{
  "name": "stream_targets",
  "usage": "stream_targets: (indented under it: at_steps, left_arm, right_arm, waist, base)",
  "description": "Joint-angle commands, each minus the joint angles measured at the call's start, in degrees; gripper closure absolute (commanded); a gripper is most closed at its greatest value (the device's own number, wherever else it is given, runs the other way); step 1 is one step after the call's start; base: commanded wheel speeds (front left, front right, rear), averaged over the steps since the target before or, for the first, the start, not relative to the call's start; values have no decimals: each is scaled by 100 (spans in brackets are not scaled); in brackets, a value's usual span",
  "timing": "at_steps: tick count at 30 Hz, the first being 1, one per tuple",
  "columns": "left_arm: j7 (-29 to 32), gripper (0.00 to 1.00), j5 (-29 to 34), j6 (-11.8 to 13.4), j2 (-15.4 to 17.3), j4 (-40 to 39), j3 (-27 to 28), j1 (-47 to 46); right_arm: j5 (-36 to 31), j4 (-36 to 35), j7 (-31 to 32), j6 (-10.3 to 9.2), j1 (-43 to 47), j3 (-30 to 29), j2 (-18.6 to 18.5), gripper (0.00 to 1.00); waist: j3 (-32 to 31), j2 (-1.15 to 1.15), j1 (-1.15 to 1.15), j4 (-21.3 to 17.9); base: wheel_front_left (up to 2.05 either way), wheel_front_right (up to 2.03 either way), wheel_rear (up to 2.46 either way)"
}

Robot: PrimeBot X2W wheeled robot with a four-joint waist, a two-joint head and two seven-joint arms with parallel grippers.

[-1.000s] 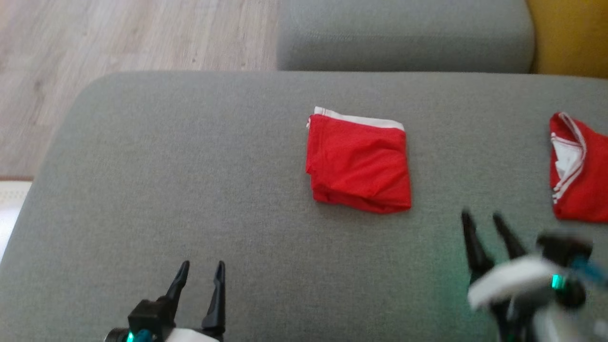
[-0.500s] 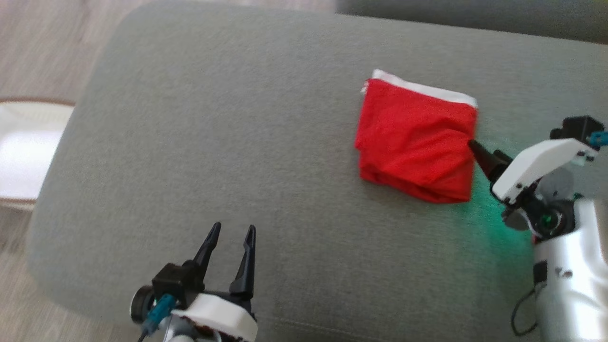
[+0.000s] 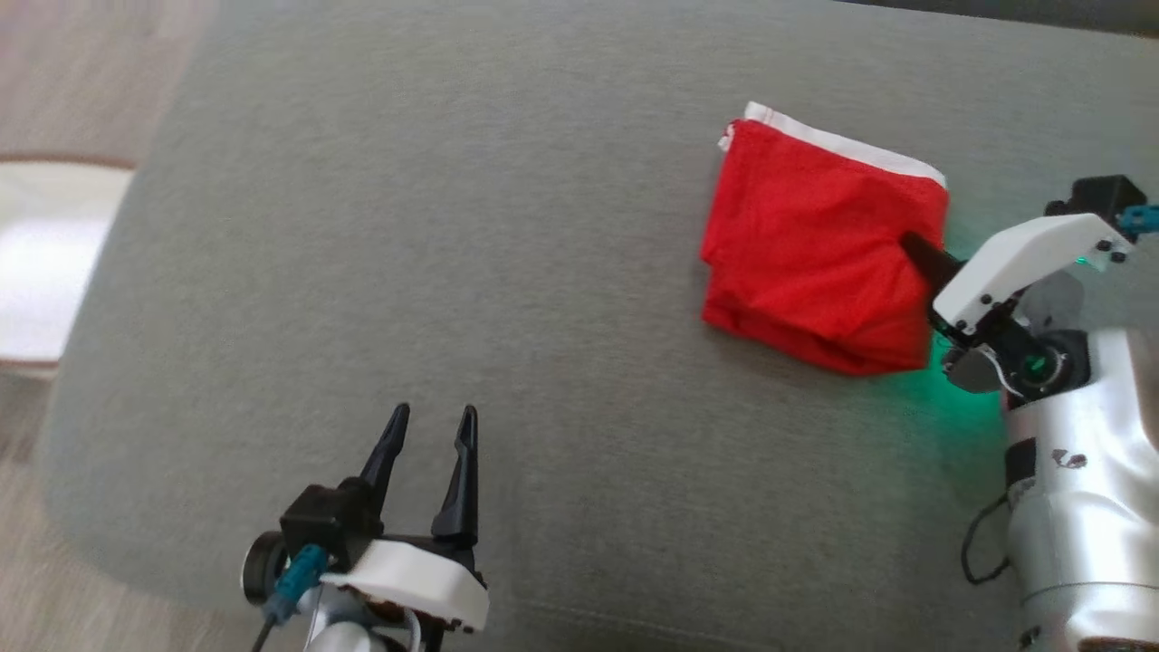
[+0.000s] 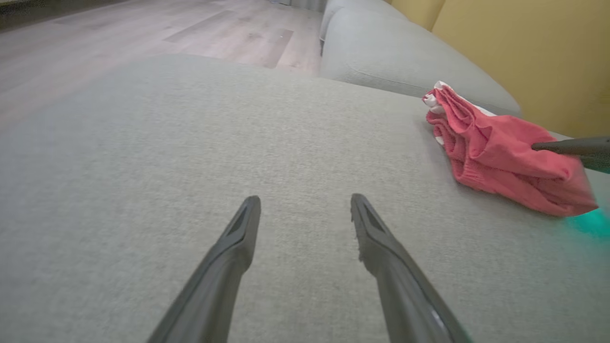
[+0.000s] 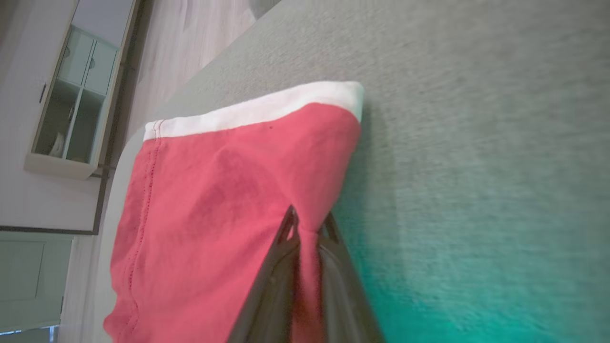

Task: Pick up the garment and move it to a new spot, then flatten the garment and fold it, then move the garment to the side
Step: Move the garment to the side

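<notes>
The garment [image 3: 815, 244] is a folded red piece with a white band, lying on the grey sofa cushion [image 3: 453, 226] at the right. My right gripper [image 3: 910, 246] comes in from the right and is shut on the garment's right edge; the right wrist view shows red cloth [image 5: 228, 200] pinched between its fingers [image 5: 281, 257]. My left gripper [image 3: 430, 421] hovers open over bare cushion near the front edge, well left of the garment. In the left wrist view its fingers [image 4: 238, 238] stand apart, with the garment [image 4: 500, 147] at the far right.
Wooden floor [image 3: 81, 72] lies to the left beyond the cushion, with a pale rug [image 3: 45, 263] there. Another grey cushion [image 4: 391, 52] and a yellow sofa backrest stand behind. A glass-fronted cabinet [image 5: 76, 100] is across the room.
The head camera has swung, shifting the whole picture. My right gripper reached the garment's right edge and shut on it. The left gripper stays open.
</notes>
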Motion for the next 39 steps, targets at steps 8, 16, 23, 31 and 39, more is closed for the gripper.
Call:
stream_targets:
  at_steps: [8,16,23,31,39]
  left_arm:
    - [-71,0,286,-175,-13,-217,360,-307]
    - [-71,0,397,-303,-13,-153,287,-604]
    - [-71,0,389,-247,-13,-169,274,-542]
    - [-71,0,466,-274,-13,-202,481,-438]
    - [-71,0,526,-310,-13,-220,540,-468]
  right_arm:
    - [71,-957,-97,39,24,894,-479,100]
    - [-328,-1270,-163,39,-707,1238,-1591,100]
    - [-577,-1075,128,39,-1097,975,-2371,100]
    - [-1000,-818,565,39,-783,655,-3030,100]
    - [-2114,-685,-205,39,-664,772,-3151,0]
  waist:
    - [91,0,0,-1658]
    - [387,0,0,-1880]
    - [571,0,0,-1674]
    - [559,0,0,-1658]
    - [572,0,0,-1800]
  base:
    - [0,0,0]
    - [0,0,0]
    - [0,0,0]
    - [0,0,0]
    - [0,0,0]
